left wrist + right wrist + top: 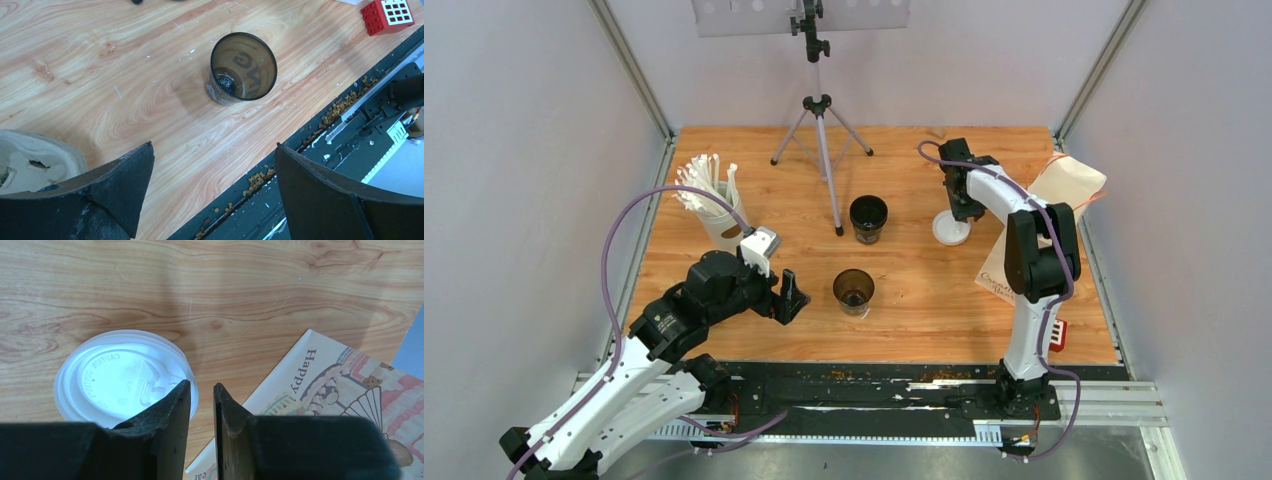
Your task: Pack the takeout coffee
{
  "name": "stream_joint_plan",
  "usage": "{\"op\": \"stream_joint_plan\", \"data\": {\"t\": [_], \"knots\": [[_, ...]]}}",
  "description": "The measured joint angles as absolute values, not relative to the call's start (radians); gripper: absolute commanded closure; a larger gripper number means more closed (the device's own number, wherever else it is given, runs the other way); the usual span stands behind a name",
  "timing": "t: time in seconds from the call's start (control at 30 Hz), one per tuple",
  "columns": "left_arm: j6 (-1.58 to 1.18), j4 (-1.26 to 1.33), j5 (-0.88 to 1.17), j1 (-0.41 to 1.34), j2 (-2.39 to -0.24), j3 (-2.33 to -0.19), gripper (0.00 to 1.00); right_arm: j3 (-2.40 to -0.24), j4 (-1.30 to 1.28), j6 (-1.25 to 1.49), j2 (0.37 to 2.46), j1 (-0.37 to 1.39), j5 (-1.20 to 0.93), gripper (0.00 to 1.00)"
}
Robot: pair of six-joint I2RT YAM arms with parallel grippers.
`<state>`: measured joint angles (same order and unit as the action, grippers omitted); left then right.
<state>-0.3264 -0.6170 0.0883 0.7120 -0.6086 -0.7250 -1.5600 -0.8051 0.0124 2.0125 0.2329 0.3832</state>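
Two small smoky see-through plastic cups stand open-topped on the wooden table, one in the middle (pixel 868 217) and one nearer the front (pixel 854 291). The left wrist view shows the near cup (pixel 243 67) ahead of my left gripper (pixel 214 145). That gripper (pixel 789 297) hovers left of the cup, wide open and empty. A white plastic lid (pixel 951 228) lies flat at the right, its rim looking doubled like a stack. My right gripper (pixel 201 384) hangs just over the lid's (pixel 120 377) right edge. Its jaws stand a narrow gap apart with nothing clearly between them.
A white cup of straws (pixel 719 215) stands at the left. A beige pulp piece (pixel 35 160) shows beside my left finger. A printed paper bag (pixel 1044 230) lies at the right, a red block (pixel 1057 337) near the front edge. A tripod (pixel 821 130) stands at the back.
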Motion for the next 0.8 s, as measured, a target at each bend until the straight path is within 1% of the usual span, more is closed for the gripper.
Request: {"op": "stream_joint_plan", "data": {"t": [0.33, 0.5, 0.67, 0.8], "knots": [[-0.326, -0.617, 0.088, 0.712, -0.609, -0.725, 0.04, -1.560, -0.803, 0.012, 2.020, 0.232, 0.375, 0.76], [-0.326, -0.617, 0.088, 0.712, -0.609, -0.725, 0.04, -1.560, -0.803, 0.013, 2.033, 0.232, 0.371, 0.78], [-0.326, -0.617, 0.088, 0.712, -0.609, -0.725, 0.04, -1.560, -0.803, 0.012, 2.039, 0.232, 0.373, 0.84], [-0.326, -0.617, 0.088, 0.712, -0.609, -0.725, 0.04, -1.560, -0.803, 0.012, 2.039, 0.232, 0.373, 0.93]]}}
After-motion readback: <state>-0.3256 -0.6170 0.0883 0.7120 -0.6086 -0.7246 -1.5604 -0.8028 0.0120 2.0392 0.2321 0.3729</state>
